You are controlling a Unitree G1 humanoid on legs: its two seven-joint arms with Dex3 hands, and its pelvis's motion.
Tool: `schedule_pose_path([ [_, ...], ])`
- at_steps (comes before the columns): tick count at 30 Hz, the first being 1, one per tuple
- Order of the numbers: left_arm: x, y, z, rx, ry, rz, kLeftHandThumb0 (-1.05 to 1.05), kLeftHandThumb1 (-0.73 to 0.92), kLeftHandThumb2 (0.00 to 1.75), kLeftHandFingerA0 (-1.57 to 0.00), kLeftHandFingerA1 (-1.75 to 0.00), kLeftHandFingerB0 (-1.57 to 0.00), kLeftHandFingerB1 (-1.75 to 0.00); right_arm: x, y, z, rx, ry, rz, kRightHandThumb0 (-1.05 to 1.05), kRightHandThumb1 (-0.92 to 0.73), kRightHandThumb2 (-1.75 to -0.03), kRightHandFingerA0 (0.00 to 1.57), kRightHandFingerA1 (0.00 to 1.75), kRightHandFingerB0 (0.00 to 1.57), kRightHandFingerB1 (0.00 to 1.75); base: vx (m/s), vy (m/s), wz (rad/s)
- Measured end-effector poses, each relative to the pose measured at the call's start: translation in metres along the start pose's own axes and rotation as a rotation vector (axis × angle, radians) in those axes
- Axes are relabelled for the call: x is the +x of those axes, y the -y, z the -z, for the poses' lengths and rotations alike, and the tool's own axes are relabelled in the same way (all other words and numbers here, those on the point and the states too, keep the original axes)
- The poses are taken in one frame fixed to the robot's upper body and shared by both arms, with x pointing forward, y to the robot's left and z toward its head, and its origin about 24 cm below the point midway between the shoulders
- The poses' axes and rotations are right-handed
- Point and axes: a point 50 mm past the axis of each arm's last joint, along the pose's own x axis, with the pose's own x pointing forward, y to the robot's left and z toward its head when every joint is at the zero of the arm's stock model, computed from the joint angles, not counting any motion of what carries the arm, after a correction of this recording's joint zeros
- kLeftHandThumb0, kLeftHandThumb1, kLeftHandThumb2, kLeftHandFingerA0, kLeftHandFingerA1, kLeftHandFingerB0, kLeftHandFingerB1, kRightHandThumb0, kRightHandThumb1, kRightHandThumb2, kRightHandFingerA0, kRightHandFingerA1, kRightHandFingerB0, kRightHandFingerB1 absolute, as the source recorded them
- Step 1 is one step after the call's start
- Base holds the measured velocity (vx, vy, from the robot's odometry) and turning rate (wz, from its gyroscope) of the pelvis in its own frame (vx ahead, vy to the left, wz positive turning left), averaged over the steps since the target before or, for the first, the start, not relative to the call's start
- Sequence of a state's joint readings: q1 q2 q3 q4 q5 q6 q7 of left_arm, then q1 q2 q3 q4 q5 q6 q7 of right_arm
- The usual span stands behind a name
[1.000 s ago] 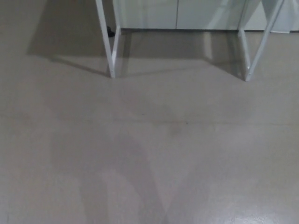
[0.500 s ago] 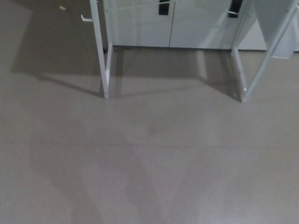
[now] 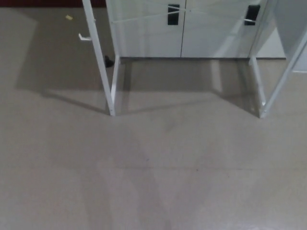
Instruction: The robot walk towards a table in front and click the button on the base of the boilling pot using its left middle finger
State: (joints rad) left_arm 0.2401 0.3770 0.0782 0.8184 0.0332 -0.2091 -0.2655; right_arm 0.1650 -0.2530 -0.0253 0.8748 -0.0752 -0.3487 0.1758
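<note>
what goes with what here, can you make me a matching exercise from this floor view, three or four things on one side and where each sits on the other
Things:
1. left white table leg
2. right white table leg
3. black cabinet handle
4. small yellowish scrap

Places:
A. on the floor at the top left of the picture
B. on the white cabinet doors, top centre
C. foot on the floor at lower right of the frame
D. foot on the floor left of centre, with a small dark object behind it

Pairs: 1-D, 2-C, 3-B, 4-A

No arm in view, no hand showing
</note>
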Motion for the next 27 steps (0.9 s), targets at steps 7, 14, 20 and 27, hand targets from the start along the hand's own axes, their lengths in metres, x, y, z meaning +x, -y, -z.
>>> schedule_pose_path([
  [7,0.0006,-0.0037,-0.0018,-0.003,0.008,-0.009,-0.21,0.48,0.57,-0.31,-0.38,-0.19,-0.32,0.0015,-0.0042,-0.0012,0.007,0.000,-0.014,-0.03,-0.40,-0.86,0.44,0.62,0.22,0.53,0.24,0.149,-0.11],
  [14,0.0005,-0.0038,-0.0010,0.010,0.008,-0.010,-0.21,0.49,0.58,-0.31,-0.39,-0.19,-0.32,0.0017,-0.0059,-0.0009,-0.001,-0.002,-0.022,-0.03,-0.41,-0.87,0.45,0.63,0.22,0.52,0.18,0.015,0.06],
  [20,-0.0031,-0.0018,0.0060,0.017,-0.009,-0.007,-0.30,0.47,0.61,-0.31,-0.41,-0.17,-0.34,0.0015,-0.0078,0.0006,-0.001,-0.009,-0.029,-0.04,-0.40,-0.86,0.44,0.62,0.22,0.53,0.18,-0.169,0.09],
  [27,0.0012,0.0024,-0.0020,0.069,0.018,0.011,-0.31,0.46,0.61,-0.33,-0.42,-0.18,-0.34,0.0049,0.0004,-0.0053,-0.012,0.004,-0.012,-0.05,-0.41,-0.86,0.42,0.62,0.22,0.53,0.17,-0.142,0.05],
])
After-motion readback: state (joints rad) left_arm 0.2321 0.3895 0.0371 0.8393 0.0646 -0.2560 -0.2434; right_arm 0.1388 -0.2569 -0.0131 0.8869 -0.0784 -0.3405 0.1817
